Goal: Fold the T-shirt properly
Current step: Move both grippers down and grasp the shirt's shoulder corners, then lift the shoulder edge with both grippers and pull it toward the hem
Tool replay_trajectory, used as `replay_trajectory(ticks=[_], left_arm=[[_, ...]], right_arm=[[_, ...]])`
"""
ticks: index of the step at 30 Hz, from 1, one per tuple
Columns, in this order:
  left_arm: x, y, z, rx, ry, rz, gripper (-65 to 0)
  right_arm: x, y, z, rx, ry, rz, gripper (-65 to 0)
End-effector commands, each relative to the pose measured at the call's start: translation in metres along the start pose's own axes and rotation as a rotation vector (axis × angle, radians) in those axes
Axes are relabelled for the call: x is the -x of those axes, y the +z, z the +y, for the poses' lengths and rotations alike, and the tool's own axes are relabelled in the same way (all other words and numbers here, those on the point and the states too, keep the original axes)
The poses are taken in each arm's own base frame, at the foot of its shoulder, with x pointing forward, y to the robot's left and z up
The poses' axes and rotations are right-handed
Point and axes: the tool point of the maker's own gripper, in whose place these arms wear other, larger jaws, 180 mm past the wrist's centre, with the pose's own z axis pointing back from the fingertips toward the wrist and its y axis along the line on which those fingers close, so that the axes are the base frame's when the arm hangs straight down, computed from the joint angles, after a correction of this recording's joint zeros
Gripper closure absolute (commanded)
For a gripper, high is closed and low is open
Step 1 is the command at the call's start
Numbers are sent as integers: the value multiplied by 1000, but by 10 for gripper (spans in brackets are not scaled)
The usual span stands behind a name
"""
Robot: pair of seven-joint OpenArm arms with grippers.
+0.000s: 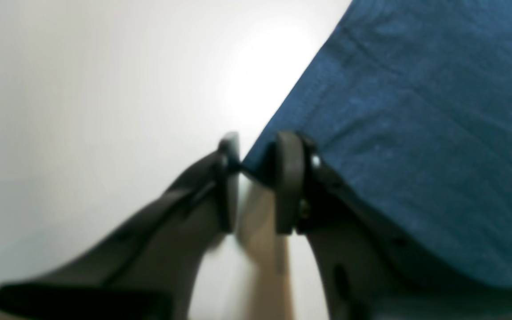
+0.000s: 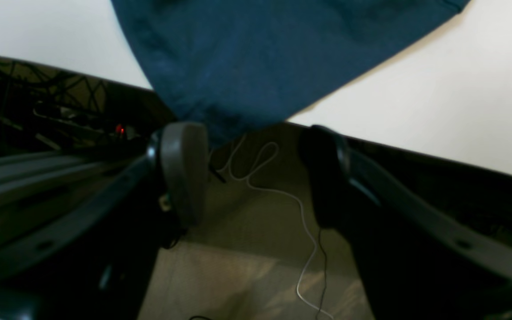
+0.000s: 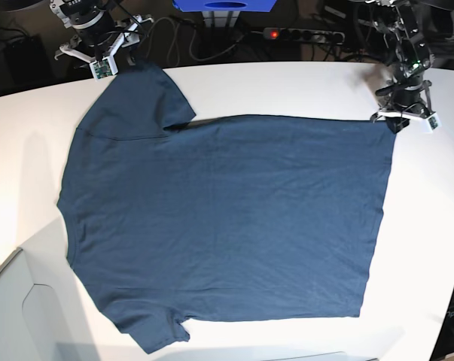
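The dark navy T-shirt [image 3: 227, 218] lies spread flat on the white table [image 3: 287, 86], collar end to the left and hem to the right. My left gripper [image 3: 404, 117] stands at the hem's far corner. In the left wrist view its jaws [image 1: 258, 178] are narrowly apart, with the tip of that shirt corner [image 1: 394, 133] reaching in between the pads. My right gripper [image 3: 99, 66] hovers at the far sleeve. Its fingers [image 2: 182, 173] stand wide open at the table's edge, the sleeve [image 2: 256, 58] just beyond them, and nothing is held.
A power strip [image 3: 294, 34] with a red light, cables and a blue object [image 3: 223, 6] sit behind the table. A grey panel [image 3: 16, 308] stands at the near left. Below the right gripper the floor shows with a thin white cable [image 2: 302, 213].
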Motion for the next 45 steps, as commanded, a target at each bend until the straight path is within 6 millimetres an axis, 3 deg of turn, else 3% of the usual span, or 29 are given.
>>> replay_trajectory(ticks=[1, 4, 8, 11, 18, 28, 31, 36, 44, 45], left_arm=[[-7, 1, 0, 5, -2, -14, -82], [-7, 1, 0, 6, 0, -14, 0], [-9, 1, -2, 9, -1, -20, 0], [-9, 3, -1, 7, -3, -20, 0], [-4, 7, 4, -2, -8, -9, 0], [-7, 9, 2, 3, -12, -20, 0], [-7, 9, 2, 3, -12, -20, 0], [-7, 9, 2, 3, -12, -20, 0], [-7, 9, 2, 3, -13, -20, 0], [-7, 9, 2, 3, -14, -20, 0]], right_arm=[[-6, 3, -1, 0, 4, -26, -340], [-9, 2, -3, 4, 5, -35, -385], [-14, 0, -3, 6, 5, -49, -441], [-24, -3, -6, 11, 9, -75, -442], [-25, -25, -5, -13, 27, -71, -440], [-4, -50, -11, -18, 22, -1, -430], [5, -54, -12, -19, 23, 24, -391], [3, -57, -14, -16, 22, 21, -292], [2, -56, -18, -8, 24, 20, -5], [2, -56, -18, -8, 24, 18, 0]])
